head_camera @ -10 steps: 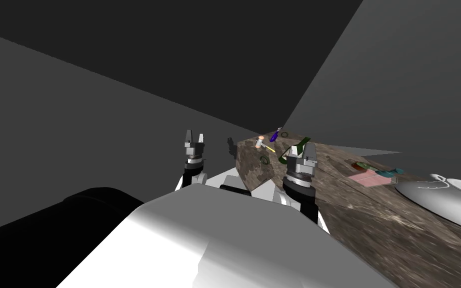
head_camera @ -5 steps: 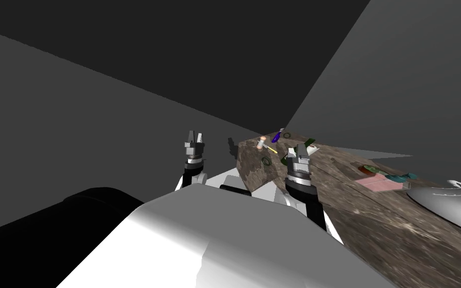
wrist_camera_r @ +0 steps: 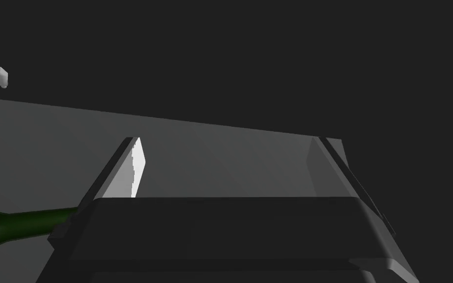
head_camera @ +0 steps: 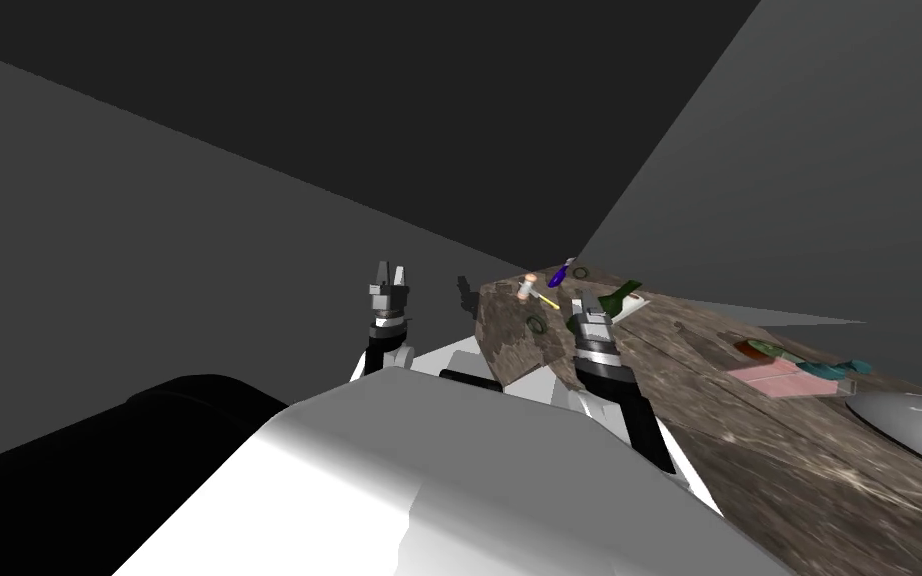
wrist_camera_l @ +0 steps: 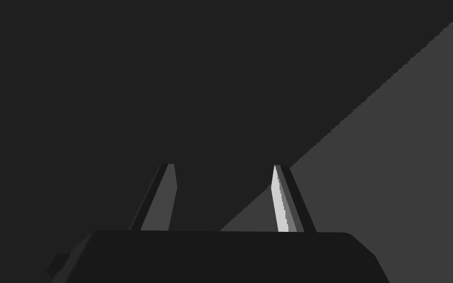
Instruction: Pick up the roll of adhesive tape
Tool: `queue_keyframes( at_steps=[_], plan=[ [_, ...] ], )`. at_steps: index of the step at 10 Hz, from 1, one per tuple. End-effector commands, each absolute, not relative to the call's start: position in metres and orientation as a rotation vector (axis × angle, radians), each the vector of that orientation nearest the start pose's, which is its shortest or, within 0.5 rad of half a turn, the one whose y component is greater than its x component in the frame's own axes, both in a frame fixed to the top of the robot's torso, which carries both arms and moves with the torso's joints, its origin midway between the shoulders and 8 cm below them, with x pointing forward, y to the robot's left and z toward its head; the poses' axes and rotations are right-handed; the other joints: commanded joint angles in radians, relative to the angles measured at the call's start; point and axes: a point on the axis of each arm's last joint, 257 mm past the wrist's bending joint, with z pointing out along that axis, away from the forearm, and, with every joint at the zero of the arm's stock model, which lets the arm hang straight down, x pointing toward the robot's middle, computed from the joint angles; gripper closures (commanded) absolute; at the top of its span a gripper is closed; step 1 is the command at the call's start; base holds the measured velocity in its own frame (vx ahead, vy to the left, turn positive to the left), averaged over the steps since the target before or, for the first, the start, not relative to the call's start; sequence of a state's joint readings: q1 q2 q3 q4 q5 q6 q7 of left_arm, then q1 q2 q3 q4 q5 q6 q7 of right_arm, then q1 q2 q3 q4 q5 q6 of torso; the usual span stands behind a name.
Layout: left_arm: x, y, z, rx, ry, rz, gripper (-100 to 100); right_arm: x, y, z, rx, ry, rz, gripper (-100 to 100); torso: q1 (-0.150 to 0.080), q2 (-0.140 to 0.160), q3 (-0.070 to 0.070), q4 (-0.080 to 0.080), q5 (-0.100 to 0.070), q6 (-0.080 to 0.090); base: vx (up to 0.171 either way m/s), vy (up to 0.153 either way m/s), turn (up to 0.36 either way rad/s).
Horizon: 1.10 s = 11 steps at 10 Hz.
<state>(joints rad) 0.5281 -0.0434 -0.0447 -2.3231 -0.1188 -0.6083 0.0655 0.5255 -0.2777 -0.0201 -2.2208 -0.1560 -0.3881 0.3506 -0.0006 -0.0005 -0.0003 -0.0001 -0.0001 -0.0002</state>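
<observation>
A small dark ring (head_camera: 536, 324), seemingly the roll of tape, lies on the brown mottled table (head_camera: 709, 420) near its left end. A second dark ring (head_camera: 580, 271) lies at the far edge; I cannot tell which is the tape. My right gripper (head_camera: 585, 312) hovers open over the table just right of the nearer ring, beside a green bottle (head_camera: 617, 297). In the right wrist view the right gripper (wrist_camera_r: 230, 139) stands wide open and empty, with the bottle's neck (wrist_camera_r: 19, 223) beside it. My left gripper (head_camera: 390, 270) is raised left of the table, and in its own view the left gripper (wrist_camera_l: 223, 165) is open.
A small mallet (head_camera: 527, 288) with a yellow handle (head_camera: 546, 299) and a blue object (head_camera: 556, 276) lie at the table's far left. A pink pad (head_camera: 774, 378), teal pieces (head_camera: 829, 370) and a white basin (head_camera: 909, 415) sit to the right. Grey walls stand behind.
My right arm has reached forward over the table, its gripper now closer to the nearer ring. My view has turned, sliding the table's things to the right. The left arm has stayed put.
</observation>
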Motion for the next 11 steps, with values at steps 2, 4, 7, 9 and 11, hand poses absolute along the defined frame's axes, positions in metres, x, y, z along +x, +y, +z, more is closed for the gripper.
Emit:
queue_keyframes(
  at_steps=[2, 4, 7, 9, 11],
  plan=[
    [0.318, 0.251, 0.053, -0.538, 0.548, -1.351, 0, 0.380, -0.296, -0.050, 0.534, 1.064, 0.949, -100, 0.000, 0.000, 0.000, 0.000, 0.000, 0.000, 0.002, -0.003, 0.057],
    [0.318, 0.251, 0.053, -0.538, 0.548, -1.351, 0, 0.387, -0.299, -0.063, 0.537, 1.130, 0.918, -100, 0.000, 0.000, 0.000, 0.000, 0.000, 0.000, -0.001, -0.003, 0.087],
    [0.318, 0.251, 0.053, -0.538, 0.548, -1.351, 0, 0.398, -0.305, -0.087, 0.528, 1.252, 0.858, -100, 0.000, 0.001, 0.000, 0.000, 0.000, 0.000, -0.004, 0.000, 0.073],
    [0.318, 0.251, 0.053, -0.538, 0.548, -1.351, 0, 0.402, -0.308, -0.099, 0.520, 1.316, 0.825, -100, 0.000, 0.001, 0.000, 0.000, 0.000, 0.000, -0.006, 0.000, 0.081],
    [0.318, 0.251, 0.053, -0.538, 0.548, -1.351, 0, 0.406, -0.311, -0.111, 0.509, 1.382, 0.791, -100, 0.000, 0.001, 0.000, 0.000, 0.000, 0.000, -0.006, -0.002, 0.073]
  ],
)
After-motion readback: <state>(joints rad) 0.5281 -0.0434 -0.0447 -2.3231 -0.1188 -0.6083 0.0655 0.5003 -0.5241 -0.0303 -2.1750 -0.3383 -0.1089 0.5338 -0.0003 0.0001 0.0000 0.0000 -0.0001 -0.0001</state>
